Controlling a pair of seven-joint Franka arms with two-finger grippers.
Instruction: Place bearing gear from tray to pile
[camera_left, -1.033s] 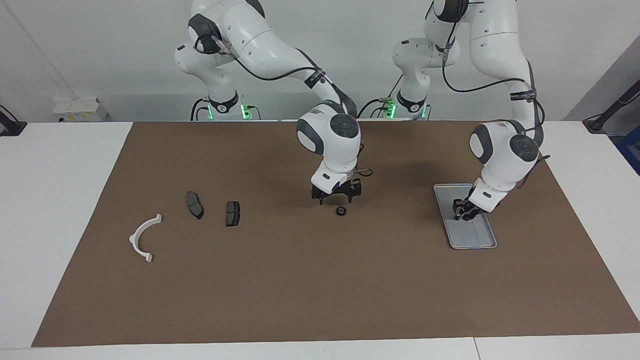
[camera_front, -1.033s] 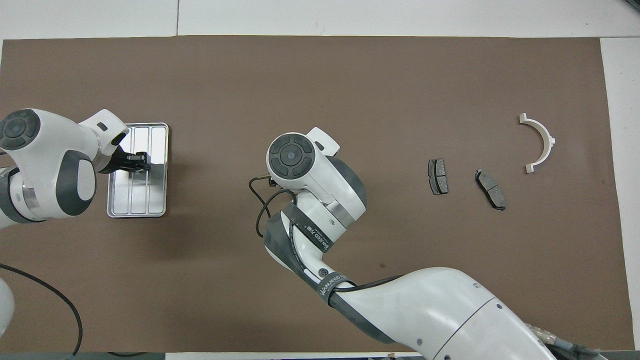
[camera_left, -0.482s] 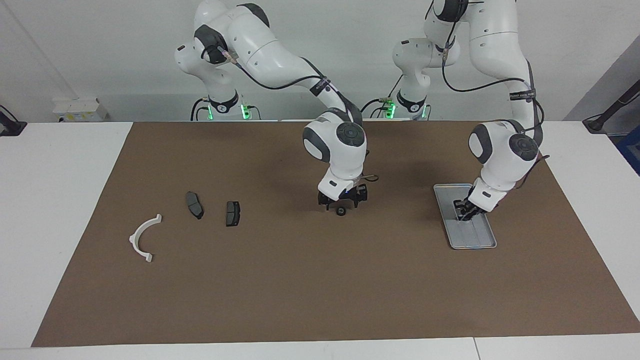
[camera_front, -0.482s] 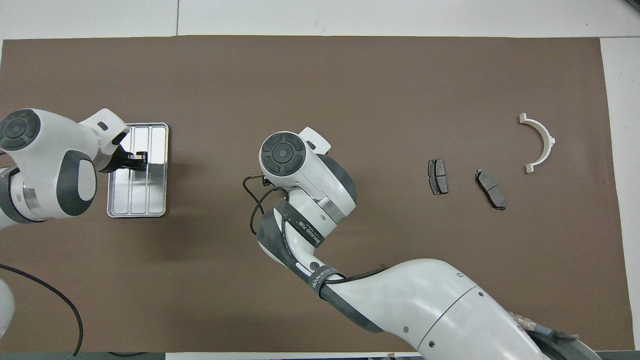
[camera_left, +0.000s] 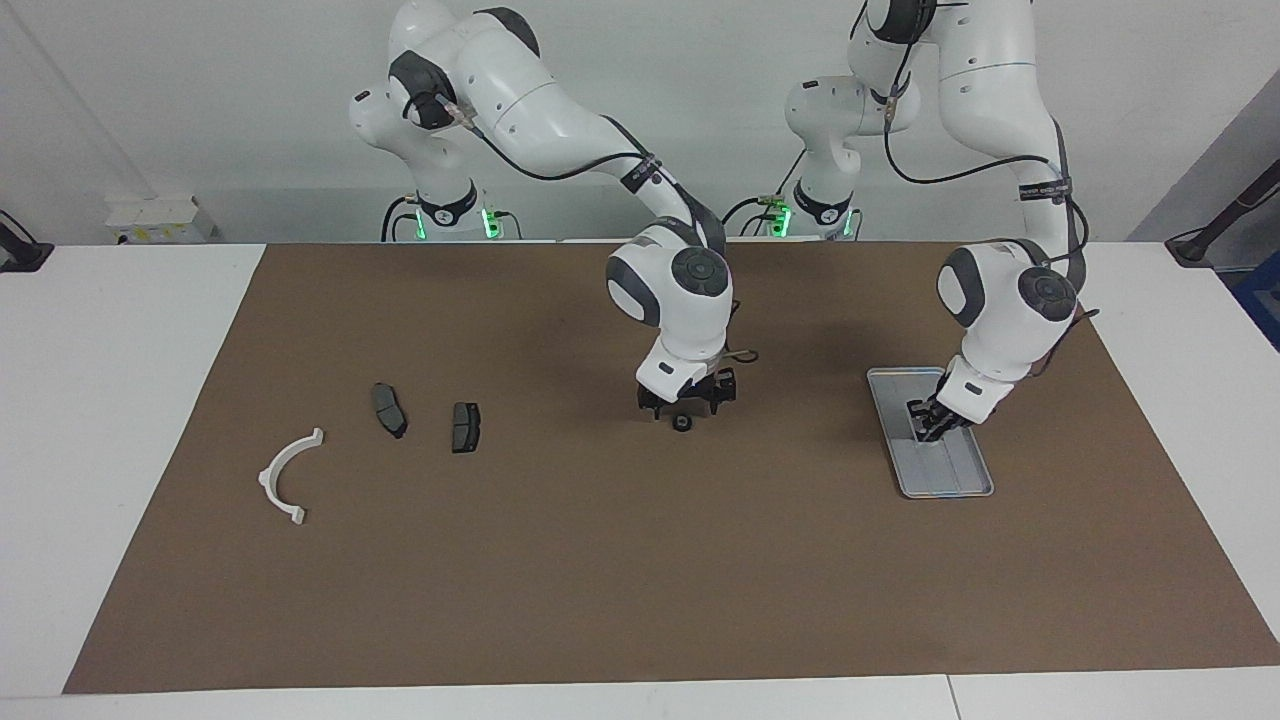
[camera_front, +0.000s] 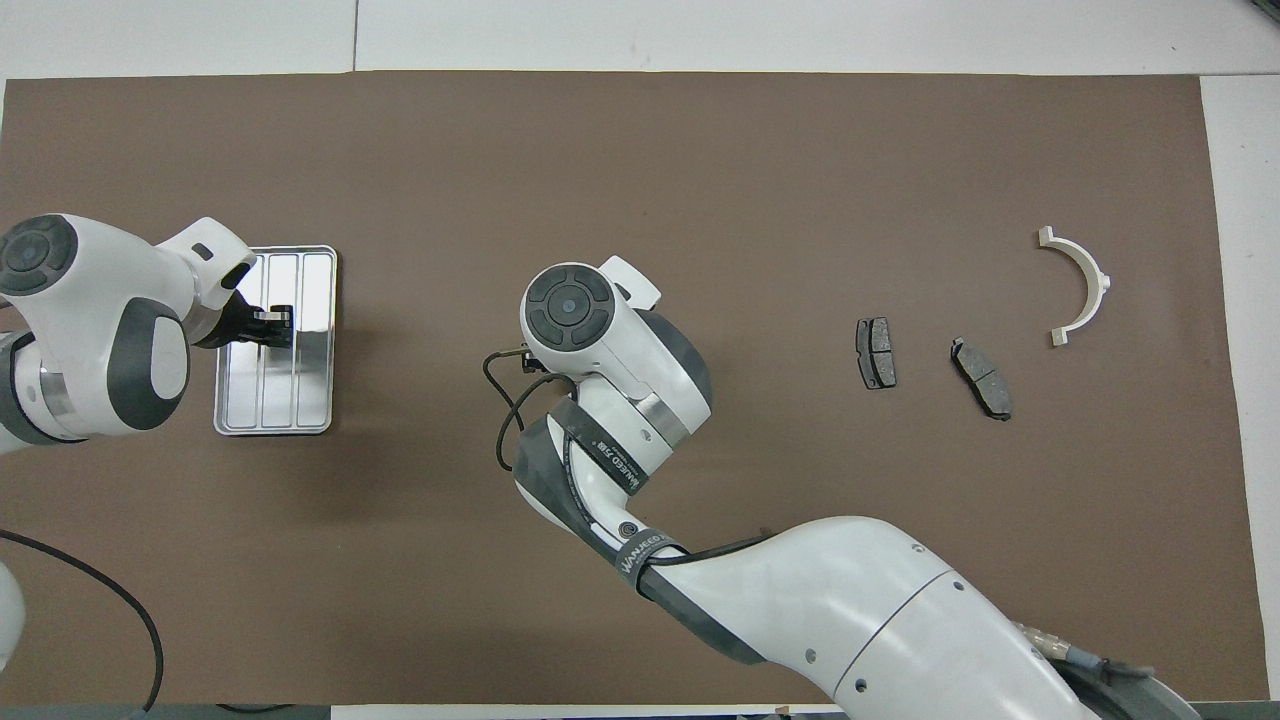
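The small black bearing gear (camera_left: 681, 422) lies on the brown mat (camera_left: 640, 560) at mid-table; the right arm's hand hides it in the overhead view. My right gripper (camera_left: 683, 407) is open and low over the mat, its fingers spread on either side just above the gear. The silver tray (camera_left: 952, 482) lies toward the left arm's end, also in the overhead view (camera_front: 312, 290). My left gripper (camera_left: 926, 428) hangs low over the tray (camera_front: 272, 326). The pile lies toward the right arm's end: a white bracket (camera_left: 268, 470) and two dark pads (camera_left: 390, 410) (camera_left: 465, 427).
The mat (camera_front: 700, 180) covers most of the white table. In the overhead view the bracket (camera_front: 1098, 280) and pads (camera_front: 876, 352) (camera_front: 982, 378) lie apart from each other. The right arm's forearm (camera_front: 850, 600) spans the mat's near part.
My right gripper has come down and shifted a little toward the left arm's end, so that it now stands over the gear. The left gripper has stayed over the tray.
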